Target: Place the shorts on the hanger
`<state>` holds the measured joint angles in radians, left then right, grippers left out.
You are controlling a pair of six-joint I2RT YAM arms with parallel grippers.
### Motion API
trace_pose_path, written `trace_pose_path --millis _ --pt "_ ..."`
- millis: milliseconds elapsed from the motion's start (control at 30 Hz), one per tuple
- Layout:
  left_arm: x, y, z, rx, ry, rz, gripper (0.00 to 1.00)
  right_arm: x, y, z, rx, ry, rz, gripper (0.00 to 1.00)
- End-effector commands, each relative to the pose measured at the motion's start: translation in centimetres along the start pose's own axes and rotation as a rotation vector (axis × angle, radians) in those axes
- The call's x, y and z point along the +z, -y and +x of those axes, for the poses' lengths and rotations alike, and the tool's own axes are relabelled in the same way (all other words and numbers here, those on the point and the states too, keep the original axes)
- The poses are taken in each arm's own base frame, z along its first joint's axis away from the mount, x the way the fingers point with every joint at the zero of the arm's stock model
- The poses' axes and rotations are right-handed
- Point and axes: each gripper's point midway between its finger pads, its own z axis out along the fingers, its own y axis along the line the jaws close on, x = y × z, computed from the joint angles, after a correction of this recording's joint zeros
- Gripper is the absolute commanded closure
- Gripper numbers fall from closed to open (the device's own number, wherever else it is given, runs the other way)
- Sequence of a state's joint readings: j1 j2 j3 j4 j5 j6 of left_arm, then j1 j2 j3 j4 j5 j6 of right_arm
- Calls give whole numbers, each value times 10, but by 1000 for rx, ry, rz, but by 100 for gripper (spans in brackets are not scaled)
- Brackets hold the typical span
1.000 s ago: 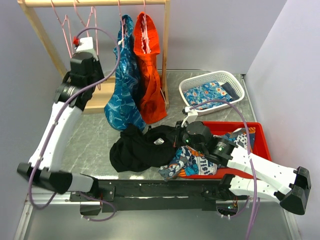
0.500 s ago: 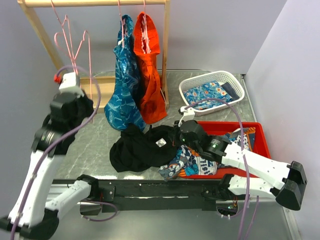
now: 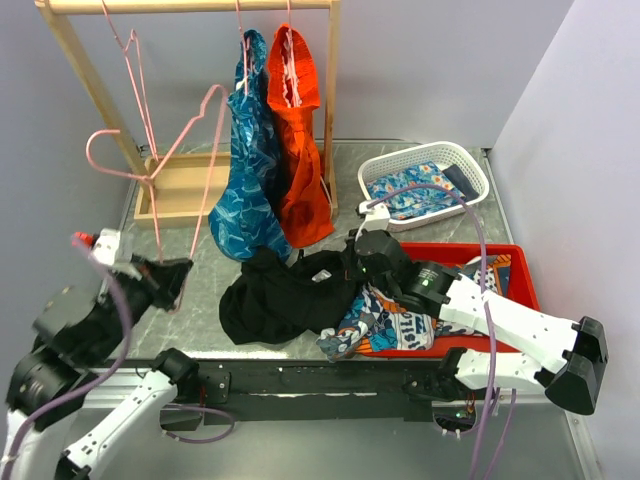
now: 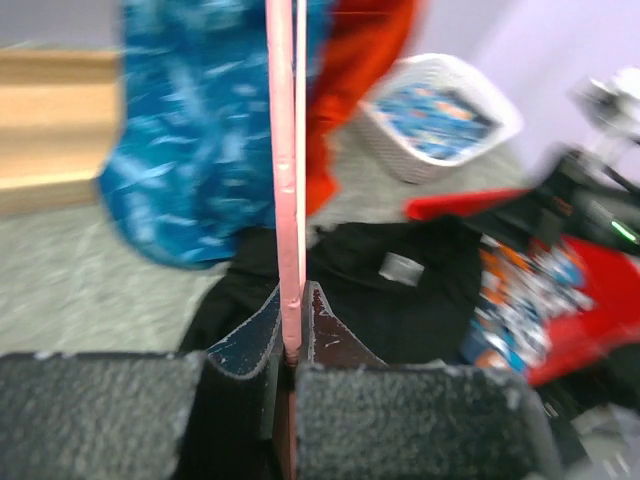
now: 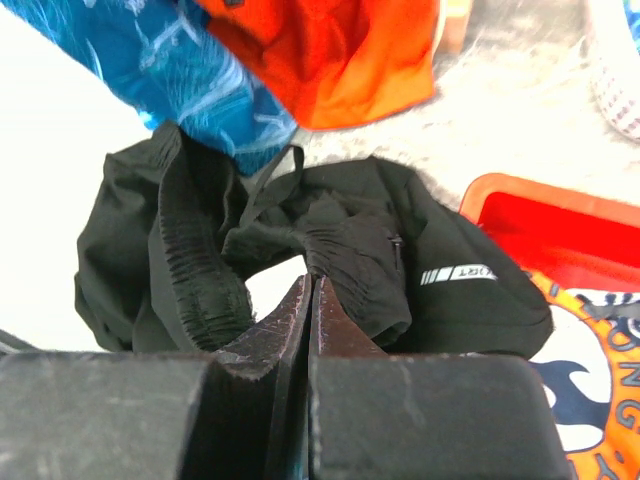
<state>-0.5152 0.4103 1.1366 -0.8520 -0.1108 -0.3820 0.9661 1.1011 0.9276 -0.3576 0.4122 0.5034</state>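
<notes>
Your left gripper is raised over the near left of the grey marbled counter, its jaws clamped shut on the thin pink wire hanger. The hanger stands up from the jaws, its hook tipped left toward the light wooden rack. It hangs from nothing and only your jaws hold it. The plain black soft fabric shorts lie crumpled on the counter, in the middle, just below the blue patterned garment and the orange-red garment, which both hang from the rack's rail. The shorts and the hanger are well apart. Your right gripper reaches in from the right, at the upper right edge of the shorts. Its jaws are pressed together on nothing, above the black fabric. Behind that arm, a red plastic tray holds a heap of printed clothes that spills onto the counter and touches the shorts. A white slotted basket with blue floral cloth in it stands beyond the tray.
</notes>
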Motion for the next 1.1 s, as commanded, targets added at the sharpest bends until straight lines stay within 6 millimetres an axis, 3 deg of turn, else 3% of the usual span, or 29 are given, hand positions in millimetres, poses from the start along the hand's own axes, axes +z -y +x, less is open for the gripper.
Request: trace_pose_path --millis 0,333,533,667,833,1067 --pt "-21 36 -1 37 22 250 99 -9 1 -38 -7 90 52 100" --pt "-28 70 36 123 -142 505 99 -32 37 -57 11 187 191 100" --pt "-22 74 48 183 -225 501 99 -45 56 -81 48 314 260 100" --pt "-16 86 63 208 -306 525 99 -54 68 -113 71 448 219 100" --pt "-11 84 58 231 -317 485 99 -61 64 -162 87 556 110 100" --pt "-3 87 67 246 -360 458 99 -60 46 -194 -5 588 66 100"
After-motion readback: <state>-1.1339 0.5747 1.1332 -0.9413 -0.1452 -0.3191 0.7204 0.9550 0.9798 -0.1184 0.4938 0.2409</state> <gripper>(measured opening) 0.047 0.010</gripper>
